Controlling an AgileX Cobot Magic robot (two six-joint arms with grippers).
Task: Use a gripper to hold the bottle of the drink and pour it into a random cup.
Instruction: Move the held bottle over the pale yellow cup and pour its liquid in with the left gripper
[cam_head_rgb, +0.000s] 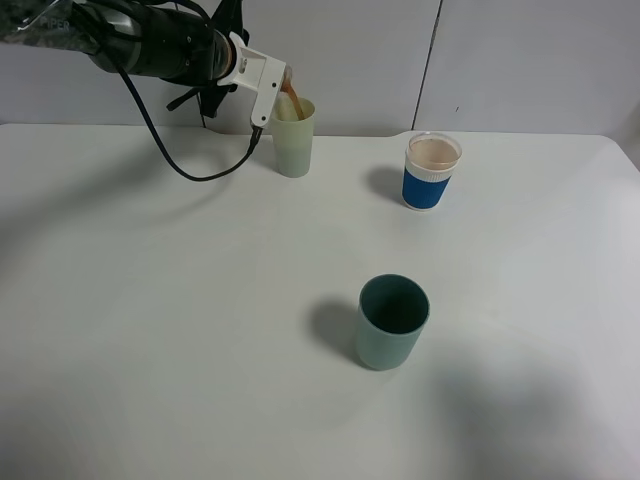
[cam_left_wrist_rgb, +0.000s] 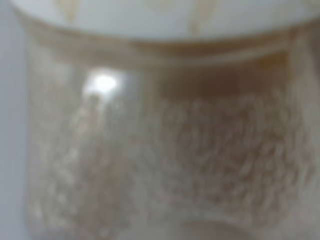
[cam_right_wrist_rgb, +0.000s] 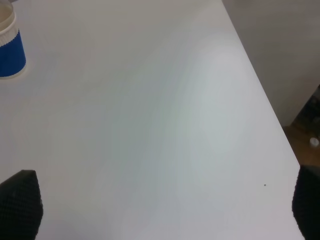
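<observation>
At the back of the table stands the pale yellow-green cup (cam_head_rgb: 294, 145). My left gripper (cam_head_rgb: 274, 96), a black arm end with a white block, is shut on the bottle (cam_head_rgb: 291, 98). The bottle is tipped with its neck over the cup's rim, and brown drink shows at its mouth. The left wrist view is filled by a blurred close-up of the clear bottle (cam_left_wrist_rgb: 165, 150) with frothy drink inside. My right gripper (cam_right_wrist_rgb: 162, 210) shows only in the right wrist view. Its two black fingertips (cam_right_wrist_rgb: 20, 202) stand wide apart, open over bare table, holding nothing.
A clear cup with a blue sleeve (cam_head_rgb: 432, 172) stands at the back right, also in the right wrist view (cam_right_wrist_rgb: 9, 50). A dark teal cup (cam_head_rgb: 392, 322) sits near the middle. A black cable (cam_head_rgb: 170, 150) hangs below the left arm. The table's right edge (cam_right_wrist_rgb: 260, 100) drops to the floor.
</observation>
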